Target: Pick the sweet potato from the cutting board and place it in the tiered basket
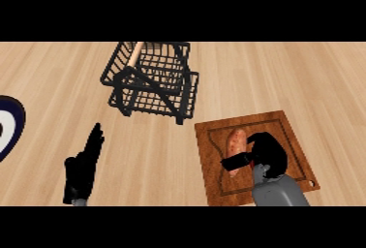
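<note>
An orange sweet potato (pixel 234 141) lies on the brown wooden cutting board (pixel 275 123) at the lower right. My right hand (pixel 266 154) is on the board beside it, fingers curled over its right side and thumb stretched across its lower end, hiding part of it. The black wire tiered basket (pixel 151 82) stands at the upper middle, well away from the board. My left hand (pixel 84 167) rests open at the lower left, fingers straight and pointing up.
A dark-rimmed white plate (pixel 8 127) is cut off by the left edge. A wooden handle (pixel 134 53) sticks up at the basket's top. Bare wooden counter lies between the basket and the board.
</note>
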### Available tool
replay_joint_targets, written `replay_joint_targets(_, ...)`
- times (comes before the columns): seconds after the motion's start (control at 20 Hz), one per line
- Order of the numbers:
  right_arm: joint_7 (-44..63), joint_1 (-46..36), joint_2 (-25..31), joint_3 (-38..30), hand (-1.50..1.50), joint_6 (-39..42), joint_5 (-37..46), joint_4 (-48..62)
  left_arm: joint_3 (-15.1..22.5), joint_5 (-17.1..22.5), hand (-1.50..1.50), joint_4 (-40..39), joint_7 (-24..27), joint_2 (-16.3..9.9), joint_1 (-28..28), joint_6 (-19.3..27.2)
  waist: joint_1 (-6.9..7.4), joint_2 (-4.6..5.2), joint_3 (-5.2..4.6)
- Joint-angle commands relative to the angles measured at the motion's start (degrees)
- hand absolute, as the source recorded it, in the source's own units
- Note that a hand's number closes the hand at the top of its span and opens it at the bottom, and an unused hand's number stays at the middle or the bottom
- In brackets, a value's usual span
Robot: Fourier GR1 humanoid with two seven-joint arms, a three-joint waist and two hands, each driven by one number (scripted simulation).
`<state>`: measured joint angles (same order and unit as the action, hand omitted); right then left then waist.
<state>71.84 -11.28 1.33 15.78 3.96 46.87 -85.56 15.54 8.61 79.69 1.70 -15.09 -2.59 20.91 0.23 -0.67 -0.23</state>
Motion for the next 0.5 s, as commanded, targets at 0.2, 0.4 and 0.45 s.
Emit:
replay_joint_targets(0.2, 6.91, -2.47, -1.24, 3.78, 1.5, -1.56, 5.5, 7.7, -0.26, -1.46, 0.0, -1.82, -1.17, 1.06, 0.78, 0.17, 0.0, 0.71, 0.22)
replay_joint_targets(0.4, -10.3, -5.21, 1.42, 10.26, 1.5, 6.95, 5.42, 6.75, -1.6, -0.46, 0.0, -3.32, -0.83, 0.45, 1.4, -1.16, 0.12, 0.8, 0.18)
replay_joint_targets(0.45, -14.18, -6.33, 2.3, 12.75, 1.5, 9.75, 4.69, 4.93, -0.08, -1.37, 0.0, 0.06, -1.34, 0.13, -0.9, -0.52, 0.99, 0.54, 0.22)
